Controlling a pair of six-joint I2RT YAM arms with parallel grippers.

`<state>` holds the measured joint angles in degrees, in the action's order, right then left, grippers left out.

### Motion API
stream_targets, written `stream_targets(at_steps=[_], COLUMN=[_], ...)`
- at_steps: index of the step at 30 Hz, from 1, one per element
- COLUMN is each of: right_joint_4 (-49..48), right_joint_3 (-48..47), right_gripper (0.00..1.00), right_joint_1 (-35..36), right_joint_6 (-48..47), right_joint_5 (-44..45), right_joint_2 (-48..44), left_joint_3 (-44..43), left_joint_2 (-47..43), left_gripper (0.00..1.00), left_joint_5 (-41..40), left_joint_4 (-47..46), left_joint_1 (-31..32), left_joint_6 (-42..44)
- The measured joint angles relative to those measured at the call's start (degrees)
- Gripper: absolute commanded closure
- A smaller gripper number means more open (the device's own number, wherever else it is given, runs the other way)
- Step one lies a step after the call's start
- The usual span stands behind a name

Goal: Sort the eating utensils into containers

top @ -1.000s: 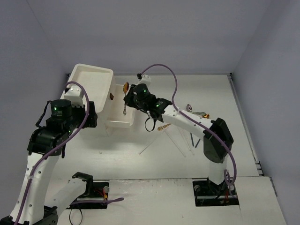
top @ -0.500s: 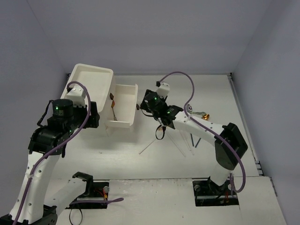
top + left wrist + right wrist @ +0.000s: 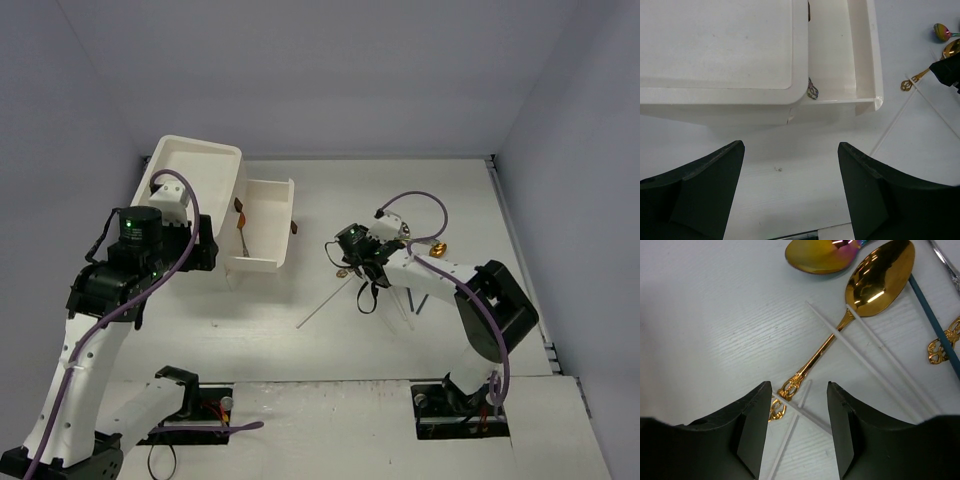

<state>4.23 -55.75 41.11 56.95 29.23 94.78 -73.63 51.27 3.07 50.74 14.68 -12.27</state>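
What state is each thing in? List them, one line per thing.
left gripper: open, empty, in front of the cabinet.
right gripper: open, straddling the gold spoon's handle end.
gold spoon: lying flat, not gripped.
drawer: pulled open.
spoon in the drawer: lying flat inside.

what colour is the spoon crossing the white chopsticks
The spoon is gold; best in the right wrist view.
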Motion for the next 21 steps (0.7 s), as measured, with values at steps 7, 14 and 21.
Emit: stream_targets(at_steps=[7,14,21], right_joint_4=[0.5,1.8,3.7], right_joint_3=[0.0,4.7,10.7], right_gripper=[0.55,0.55,0.53], right_joint_1=[-3.6,-11.5,-24.5], right_joint_6=[1.5,-2.7,-10.5], right_joint_5=[0.5,-0.2,-5.8], right_joint_2=[0.2,-9.9,-27.9], left_joint_3=[-1.6,-8.1,-15.6], left_joint_2=[1.7,9.9,25.6], left_gripper=[0.27,0.27,0.29], left_joint_5=[4.1,9.0,7.1], left_joint_4=[0.0,-1.0,-4.0], left_joint_1=[0.9,7.6,23.6], left_joint_6=[0.3,1.9,3.7])
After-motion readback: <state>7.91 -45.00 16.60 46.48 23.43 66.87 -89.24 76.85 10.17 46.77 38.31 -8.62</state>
